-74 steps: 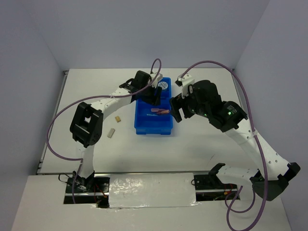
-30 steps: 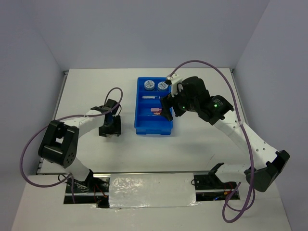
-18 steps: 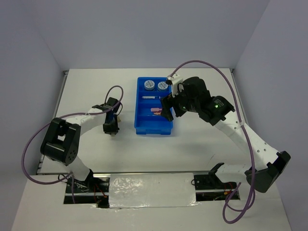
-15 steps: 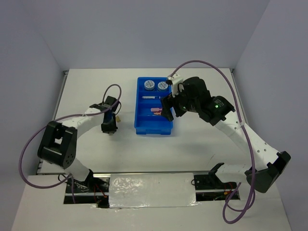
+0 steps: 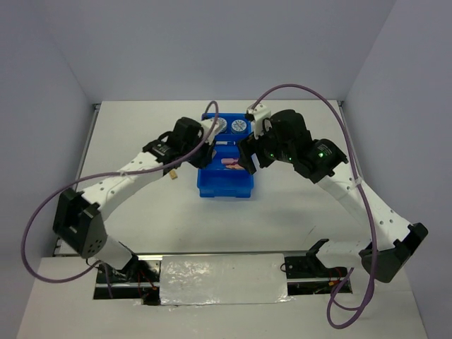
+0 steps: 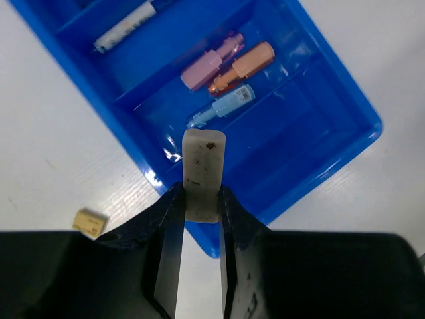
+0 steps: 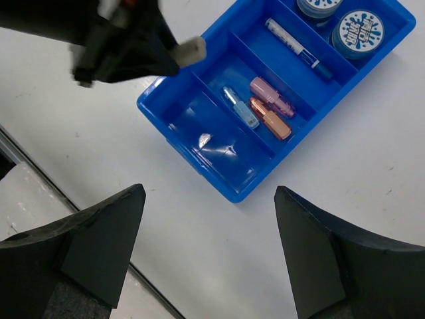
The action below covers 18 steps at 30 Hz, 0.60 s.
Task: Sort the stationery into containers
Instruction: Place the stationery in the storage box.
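My left gripper (image 6: 201, 199) is shut on a pale grey bar (image 6: 204, 171), held above the near left rim of the blue tray (image 6: 299, 153). The right wrist view shows that bar (image 7: 190, 48) sticking out of the left gripper (image 7: 178, 54) over the tray's corner. One middle compartment holds a pink bar (image 6: 212, 61), an orange bar (image 6: 243, 66) and a light-blue bar (image 6: 222, 106). The pen (image 7: 299, 48) lies in the adjoining one, and two round tubs fill the far one. My right gripper (image 7: 209, 246) hangs open above the tray's right side.
A small tan bar (image 5: 171, 174) lies on the white table just left of the tray (image 5: 226, 185); it also shows in the left wrist view as a tan bar (image 6: 89, 222). The tray's nearest compartment (image 7: 212, 139) holds nothing. The table's front edge runs past the arm bases.
The left gripper shut on the grey bar on the table left of the tray, lifted it and carried it right to the tray's edge. The right arm barely moved.
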{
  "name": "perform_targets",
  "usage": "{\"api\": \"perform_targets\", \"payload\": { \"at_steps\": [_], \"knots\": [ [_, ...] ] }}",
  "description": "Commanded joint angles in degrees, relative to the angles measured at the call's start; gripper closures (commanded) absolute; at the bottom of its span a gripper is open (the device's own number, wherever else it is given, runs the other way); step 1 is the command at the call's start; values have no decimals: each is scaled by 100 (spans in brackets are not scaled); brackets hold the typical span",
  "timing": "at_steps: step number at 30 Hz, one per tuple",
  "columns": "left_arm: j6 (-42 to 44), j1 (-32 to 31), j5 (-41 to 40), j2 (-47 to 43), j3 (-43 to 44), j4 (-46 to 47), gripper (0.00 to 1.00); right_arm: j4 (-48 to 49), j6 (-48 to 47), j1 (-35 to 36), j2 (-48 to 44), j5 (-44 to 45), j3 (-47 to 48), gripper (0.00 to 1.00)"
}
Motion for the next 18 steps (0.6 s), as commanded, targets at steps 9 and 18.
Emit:
{"api": "perform_targets", "payload": {
  "at_steps": [9, 18],
  "knots": [
    [1235, -438, 809, 1655, 881, -108, 63, -20, 17, -25, -712, 407, -166, 14],
    [1086, -491, 817, 1384, 344, 77, 33, -73, 88, -34, -1064, 636, -474, 13]
  ]
}}
